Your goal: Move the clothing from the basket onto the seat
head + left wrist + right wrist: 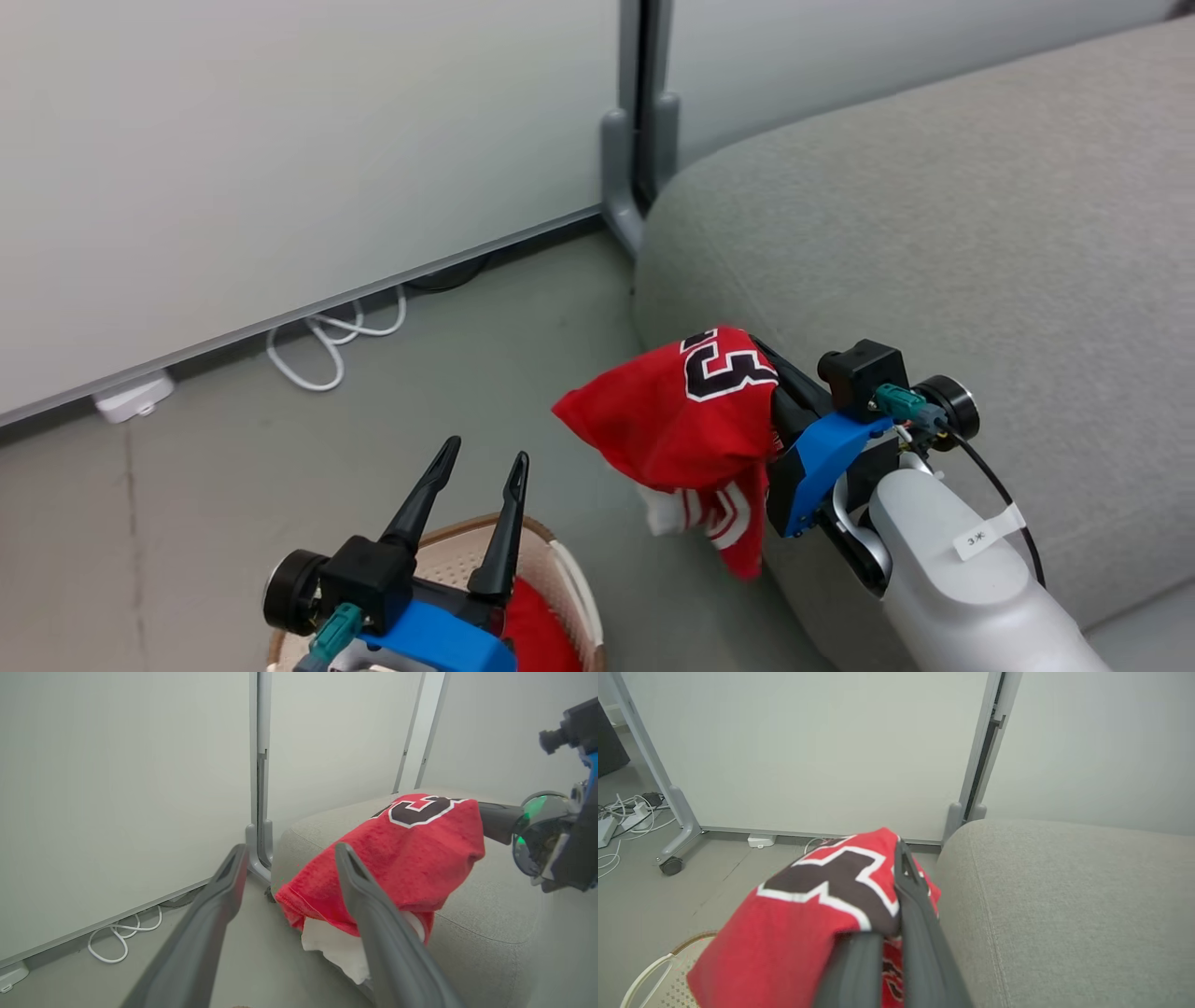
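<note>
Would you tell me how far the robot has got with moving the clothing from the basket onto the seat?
Done: one red jersey is out of the basket. In hand: the right gripper is shut on it, at the edge of the seat, not yet laid down. Left: more red fabric lies in the basket below the open left gripper.

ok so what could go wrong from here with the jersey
1. The jersey hangs from the shut right gripper beside the seat's rounded corner, partly over the floor. Released here, it would likely slide down rather than land on the seat.
2. Fabric is draped over the fingers, so it may cling when they open.
3. More red clothing lies in the basket under the open left gripper, so the job isn't finished.
</note>
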You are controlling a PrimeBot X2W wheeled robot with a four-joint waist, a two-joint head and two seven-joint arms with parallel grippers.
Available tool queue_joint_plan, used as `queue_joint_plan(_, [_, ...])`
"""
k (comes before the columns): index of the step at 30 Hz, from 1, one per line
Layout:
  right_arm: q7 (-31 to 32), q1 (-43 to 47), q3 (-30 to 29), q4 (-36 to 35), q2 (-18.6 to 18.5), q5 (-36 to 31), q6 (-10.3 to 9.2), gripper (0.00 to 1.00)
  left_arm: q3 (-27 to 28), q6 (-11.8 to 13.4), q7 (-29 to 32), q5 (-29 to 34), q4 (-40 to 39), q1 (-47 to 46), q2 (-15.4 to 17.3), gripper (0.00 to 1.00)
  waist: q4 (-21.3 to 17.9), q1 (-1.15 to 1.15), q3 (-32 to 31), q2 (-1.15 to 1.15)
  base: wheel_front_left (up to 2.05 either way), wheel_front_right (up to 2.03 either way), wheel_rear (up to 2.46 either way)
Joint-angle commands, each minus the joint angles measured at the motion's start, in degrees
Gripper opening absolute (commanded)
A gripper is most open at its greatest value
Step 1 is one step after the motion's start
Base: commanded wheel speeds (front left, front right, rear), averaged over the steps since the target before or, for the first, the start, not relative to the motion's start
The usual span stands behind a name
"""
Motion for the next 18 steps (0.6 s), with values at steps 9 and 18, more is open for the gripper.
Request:
queue_joint_plan(9, [-0.2,0.2,-1.0,-1.1,0.6,-0.1,0.01,0.00,-0.9,-0.4,-0.2,0.3,-0.2,-1.4,0.8,1.00,-9.3,0.00,1.4,0.00,0.00,0.00,0.00])
queue_joint_plan(18, [-0.2,1.1,-2.6,-1.9,0.5,-0.5,0.01,0.00,-2.2,-0.2,-0.2,0.1,0.4,-2.5,1.1,1.00,-12.4,0.00,2.2,0.00,0.00,0.00,0.00])
